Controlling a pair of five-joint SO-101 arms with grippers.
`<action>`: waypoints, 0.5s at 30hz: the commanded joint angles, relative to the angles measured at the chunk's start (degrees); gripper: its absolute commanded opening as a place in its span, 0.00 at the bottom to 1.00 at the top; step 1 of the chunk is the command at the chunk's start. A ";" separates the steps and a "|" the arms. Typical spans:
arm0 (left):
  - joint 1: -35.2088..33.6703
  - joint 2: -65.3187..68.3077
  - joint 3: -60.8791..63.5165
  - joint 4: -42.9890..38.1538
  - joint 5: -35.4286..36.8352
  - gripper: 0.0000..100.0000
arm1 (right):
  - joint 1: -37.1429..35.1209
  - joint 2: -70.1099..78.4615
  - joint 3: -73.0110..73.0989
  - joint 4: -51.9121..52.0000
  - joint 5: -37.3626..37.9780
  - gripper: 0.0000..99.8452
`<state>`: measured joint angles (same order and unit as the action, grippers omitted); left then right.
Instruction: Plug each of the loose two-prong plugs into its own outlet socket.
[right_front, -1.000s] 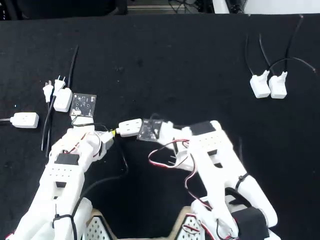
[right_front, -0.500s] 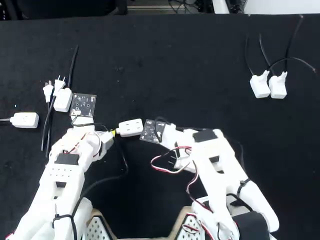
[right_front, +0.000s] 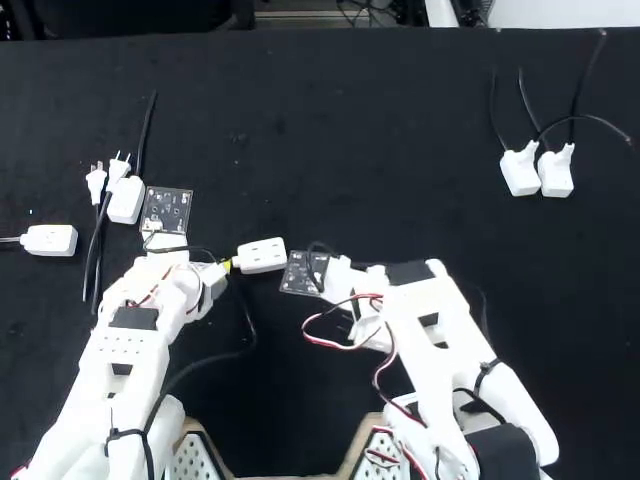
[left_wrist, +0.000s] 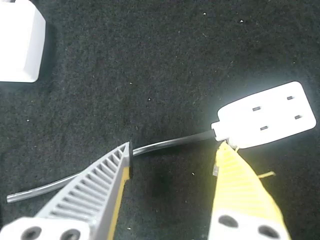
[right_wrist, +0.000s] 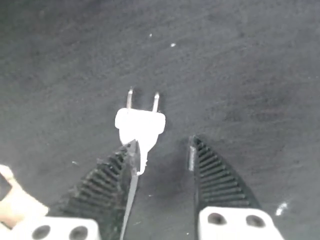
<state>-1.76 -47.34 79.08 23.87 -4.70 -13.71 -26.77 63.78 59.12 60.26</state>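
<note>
Both arms stretched low over the table (right_front: 330, 120), meeting at the centre socket block (right_front: 262, 255). My left gripper (left_wrist: 175, 147): jaws wide, astride the block's cord (left_wrist: 190, 138), yellow finger (left_wrist: 240, 190) touching its cord end, nothing held. My right gripper (right_wrist: 162, 142), just right of the block: jaws part open, one plug (right_wrist: 140, 122) at a fingertip, unclamped. Count: three plugs, the other plugs (right_front: 97, 180) well left of the block. Five white blocks (right_front: 48, 240) in all: the socket block, two well left of it, two well right.
</note>
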 joint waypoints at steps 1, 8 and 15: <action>-0.48 -0.70 -1.45 -0.70 0.62 0.27 | -0.70 0.22 1.19 1.76 0.44 0.16; -0.48 -0.70 -1.45 -0.70 0.62 0.27 | -1.58 0.22 1.01 1.32 -3.08 0.16; -0.66 -0.70 -1.45 -0.62 0.62 0.27 | -3.69 0.22 0.75 -0.88 -4.22 0.16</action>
<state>-1.76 -47.34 79.08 23.87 -4.70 -15.91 -26.07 65.63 59.91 57.71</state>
